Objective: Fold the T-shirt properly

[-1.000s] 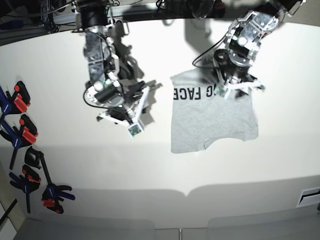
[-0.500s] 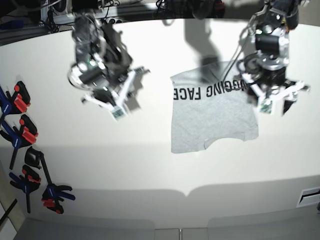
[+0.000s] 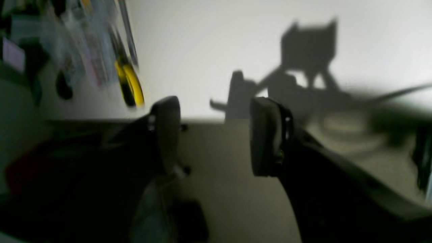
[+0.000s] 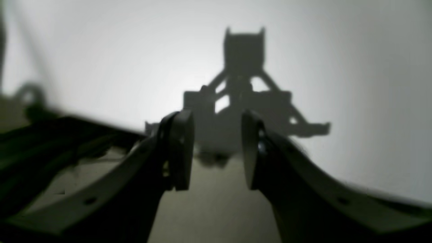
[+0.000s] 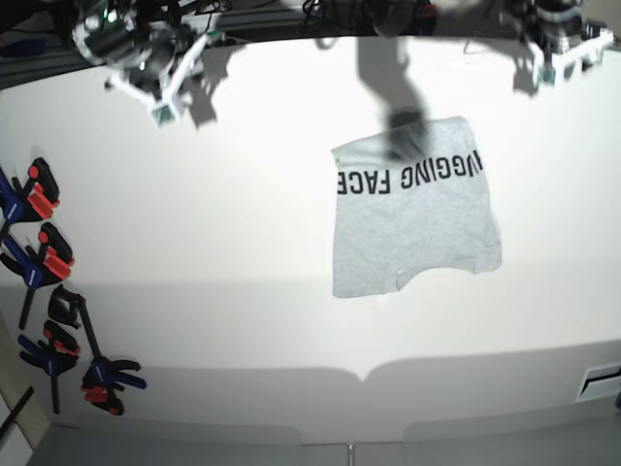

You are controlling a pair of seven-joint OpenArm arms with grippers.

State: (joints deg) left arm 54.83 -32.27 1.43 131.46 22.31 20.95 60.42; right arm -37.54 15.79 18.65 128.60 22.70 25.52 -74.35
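T-shirt [image 5: 412,216] lies flat on the white table [image 5: 243,243], right of centre in my base view, folded into a rough rectangle. Black block caps run upside down across its upper part; I read "FACE" on the left, then what looks like "GGING". The first letters sit at the fabric edge and I can't make them out. A dark shadow falls on the top edge of the shirt.

Right gripper [image 5: 160,76] sits at the top left of the base view, left gripper [image 5: 561,50] at the top right. Both are well apart from the shirt.

From the left wrist cam, left gripper [image 3: 216,135] has its pads spread wide with nothing between them. Right gripper [image 4: 217,152] also has a clear gap between its pads and is empty. Both wrist views are blurred.

Clamps [image 5: 44,282] with red, blue and black handles lie along the left table edge. No readable brands on them.
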